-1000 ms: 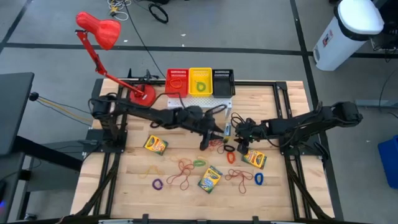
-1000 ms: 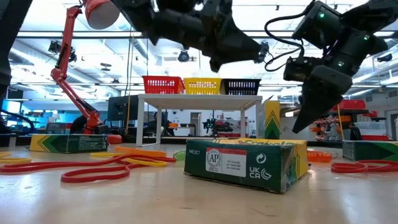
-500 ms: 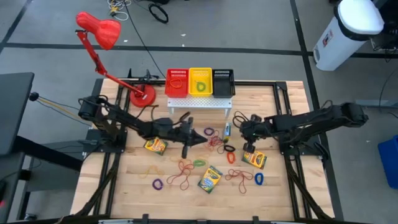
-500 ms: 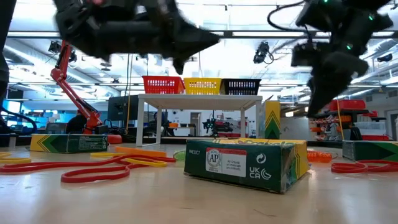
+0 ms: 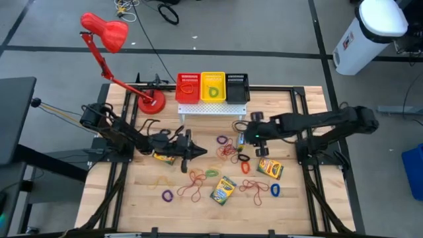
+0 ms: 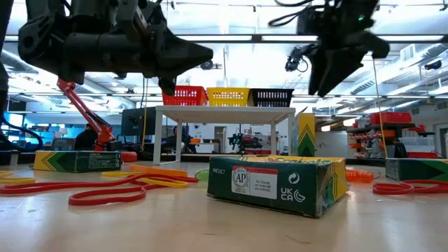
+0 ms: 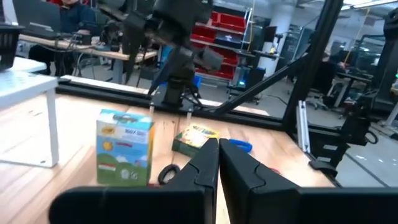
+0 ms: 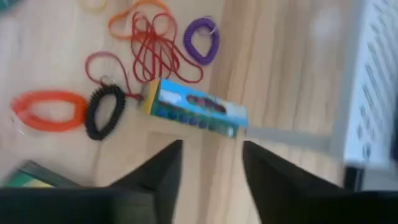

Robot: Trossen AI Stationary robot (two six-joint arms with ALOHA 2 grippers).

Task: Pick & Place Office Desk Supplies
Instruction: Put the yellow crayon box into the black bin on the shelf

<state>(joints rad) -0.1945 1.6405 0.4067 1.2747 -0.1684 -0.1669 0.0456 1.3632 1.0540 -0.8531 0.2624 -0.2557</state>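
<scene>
Hovering well above the wooden desk (image 5: 297, 112), the left tool (image 5: 198, 151) has its fingers pressed together with nothing between them; the left wrist view shows the 2 dark fingers (image 7: 205, 168) meeting edge to edge. Just behind this tool lies 1 crayon box (image 5: 165, 155), partly under the arm. Ahead of its tips are tangled red rubber bands (image 5: 228, 151) and a purple coiled band (image 5: 222, 140).

The right tool (image 5: 243, 137) hangs above the desk near the white perforated rack (image 5: 213, 109), its fingers (image 8: 163, 165) spread apart and holding nothing. Directly below and ahead of it stands a small blue-and-white carton (image 8: 194, 107); its printing is too blurred to read. Beside that carton lie a black coiled band (image 8: 104, 112), an orange band (image 8: 45, 106) and a purple coil (image 8: 203, 40).

Toward the desk's front, away from both tools, a second crayon box (image 6: 276, 183) shows a white label reading "AP" and the marks "UK CA". A third crayon box (image 5: 269, 168) lies just beside the right arm, with a blue band (image 5: 275, 190) nearby. A red desk lamp (image 5: 106, 33) stands behind the left arm.
</scene>
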